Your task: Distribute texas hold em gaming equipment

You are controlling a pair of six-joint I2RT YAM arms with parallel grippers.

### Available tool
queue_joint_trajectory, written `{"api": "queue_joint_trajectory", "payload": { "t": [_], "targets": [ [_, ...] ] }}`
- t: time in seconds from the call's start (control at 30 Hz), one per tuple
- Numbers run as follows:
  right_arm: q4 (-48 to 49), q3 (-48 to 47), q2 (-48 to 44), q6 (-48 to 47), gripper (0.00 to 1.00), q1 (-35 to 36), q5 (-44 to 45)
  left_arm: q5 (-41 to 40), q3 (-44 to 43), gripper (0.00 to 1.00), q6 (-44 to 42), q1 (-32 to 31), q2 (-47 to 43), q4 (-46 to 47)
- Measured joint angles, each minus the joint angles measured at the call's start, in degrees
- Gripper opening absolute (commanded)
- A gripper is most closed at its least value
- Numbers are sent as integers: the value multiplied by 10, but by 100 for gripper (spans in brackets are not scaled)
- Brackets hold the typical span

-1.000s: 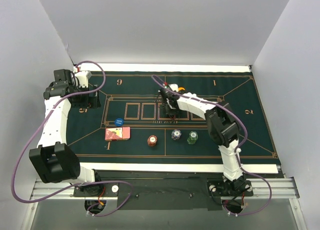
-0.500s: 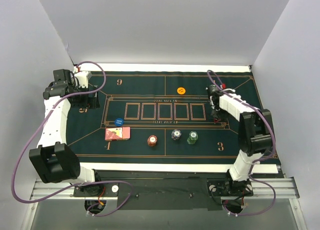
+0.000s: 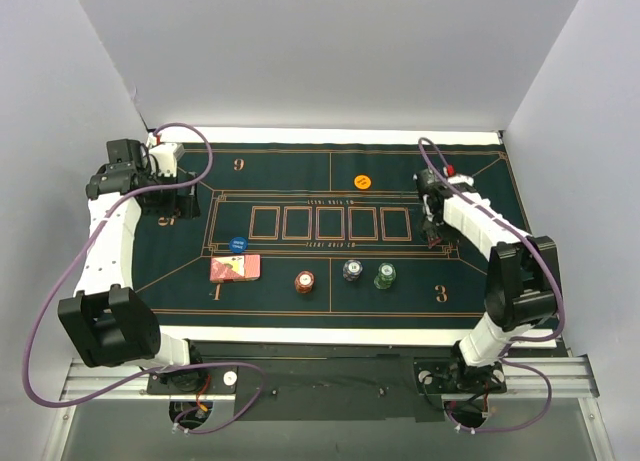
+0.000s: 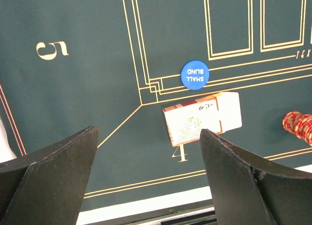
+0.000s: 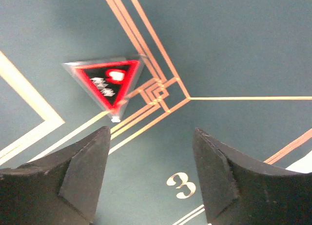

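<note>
Red triangle marker [image 5: 108, 83] flat on green mat [image 5: 234, 39], at gold corner lines, one corner toward right gripper [image 5: 151, 171], fingers apart, holding nothing, left gripper [image 4: 148, 171] wide

In your left wrist view the red chip stack [image 4: 298, 126] is cut by the right edge, and the left fingers [image 4: 58, 176] run off the bottom. In your right wrist view the red triangular marker [image 5: 108, 82] is blurred, its white marks unreadable; the right fingers [image 5: 78, 171] run off the bottom too. From above, that marker is too small to make out.
</note>
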State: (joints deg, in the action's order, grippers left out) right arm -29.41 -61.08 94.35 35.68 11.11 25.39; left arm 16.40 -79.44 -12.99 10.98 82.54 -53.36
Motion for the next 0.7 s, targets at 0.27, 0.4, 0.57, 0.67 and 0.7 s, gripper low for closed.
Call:
{"api": "queue_joint_trajectory", "payload": {
  "t": [0.27,0.4,0.57,0.67,0.7],
  "targets": [
    [23,-151,45,-25,67,24,-33,3,12,96,0,0,0,0],
    [34,-158,105,-31,65,19,-48,3,12,96,-2,0,-2,0],
    [45,-122,131,-31,62,11,-83,3,12,96,-3,0,-5,0],
    [52,-116,131,-31,61,5,-96,3,12,96,-3,0,-5,0],
    [56,-116,131,-31,61,3,-98,3,12,96,-3,0,-5,0]
  ]
}}
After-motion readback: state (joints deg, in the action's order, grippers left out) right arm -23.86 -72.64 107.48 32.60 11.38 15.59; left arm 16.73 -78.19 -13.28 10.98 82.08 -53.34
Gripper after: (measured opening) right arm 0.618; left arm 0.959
